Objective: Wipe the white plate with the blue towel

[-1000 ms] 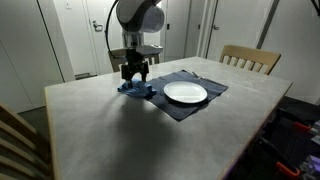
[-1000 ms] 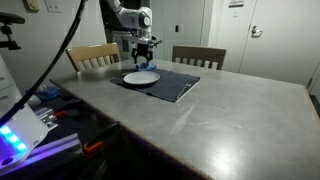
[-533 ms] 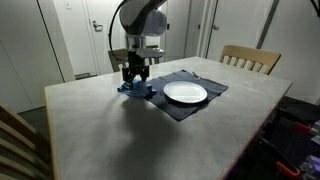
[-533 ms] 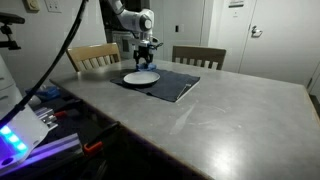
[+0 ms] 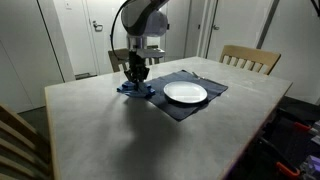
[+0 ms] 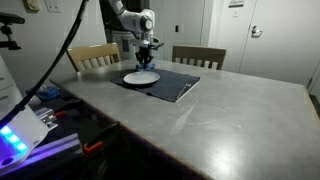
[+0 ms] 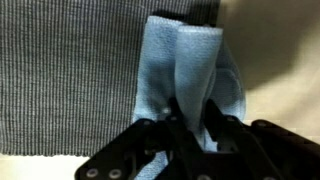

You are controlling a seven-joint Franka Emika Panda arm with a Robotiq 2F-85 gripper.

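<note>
Exterior view: light-blue crumpled cloth towel (image 5: 136, 90) lies at the corner of the dark grey woven placemat (image 5: 183, 109), near the round white plate (image 5: 185, 93), not touching it. Exterior view: plate (image 6: 141, 77) on placemat (image 6: 176, 86), pale table (image 6: 220, 120) beneath. Wrist view: jaws narrowed, pinching a raised fold of towel (image 7: 190, 70).

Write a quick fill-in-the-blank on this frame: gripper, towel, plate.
The gripper is shut on a ___ towel.
The plate lies ___ the dark mat.
The plate's colour is ___.
Behind the table stand ___ wooden chairs.
Missing words: blue; on; white; two.
</note>
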